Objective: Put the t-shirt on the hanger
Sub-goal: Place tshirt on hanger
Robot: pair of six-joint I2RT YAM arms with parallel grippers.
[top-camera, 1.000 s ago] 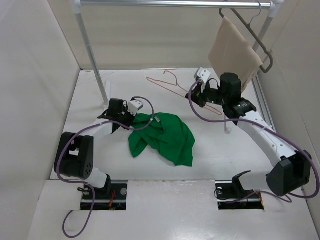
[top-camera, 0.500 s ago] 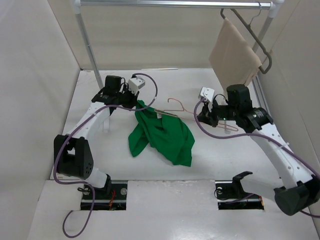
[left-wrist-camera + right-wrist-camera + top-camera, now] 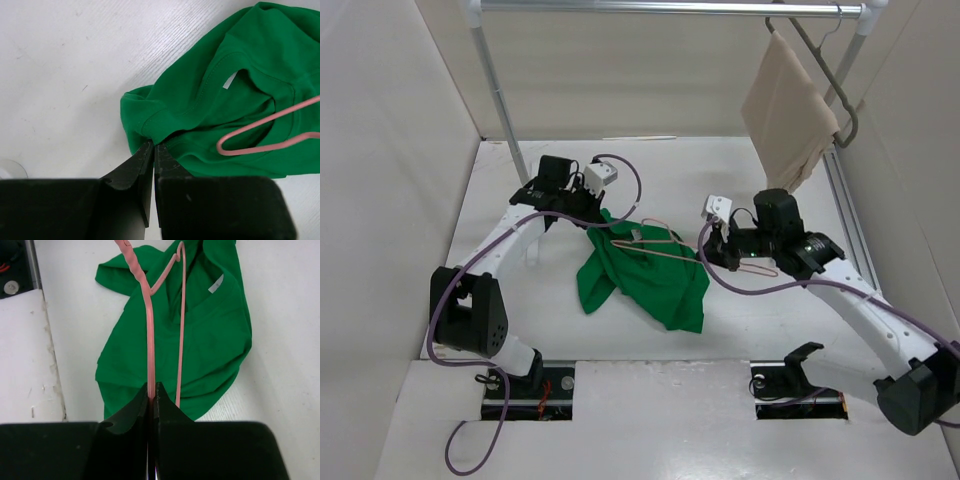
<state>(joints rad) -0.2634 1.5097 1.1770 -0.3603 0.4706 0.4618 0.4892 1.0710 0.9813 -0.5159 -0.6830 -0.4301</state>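
My two arm bases sit at the near edge of the surface [image 3: 770,330]. Just beyond them the t-shirt [image 3: 655,280] lies crumpled in a green heap, about midway between my arms.

My left claw [image 3: 588,208] is at the shirt's far left corner. From above, the wrist hides the fingers. The left wrist camera shows that claw [image 3: 152,146] pressed together, its tips pinching a folded edge of the t-shirt [image 3: 240,60]. It also shows the neck opening and its white label [image 3: 229,80].

My right claw [image 3: 713,248] reaches in from the right. Its own camera shows it [image 3: 151,390] clamped on one wire of the hanger [image 3: 149,340], which runs straight away from the fingers over the t-shirt [image 3: 215,340]. The label [image 3: 216,284] appears there too.

From above, the hanger [image 3: 665,242] is a thin pink outline crossing the upper part of the shirt, its right end showing beyond my right claw. In the left wrist view a rounded end of the hanger [image 3: 260,146] sits at the collar. I cannot tell whether it is inside the neck or only over it.

Only the overhead view shows what is farthest. A rail [image 3: 670,8] runs across the back on a pole [image 3: 505,110]. At its right end a beige cloth [image 3: 788,110] hangs on a grey hanger [image 3: 835,90].
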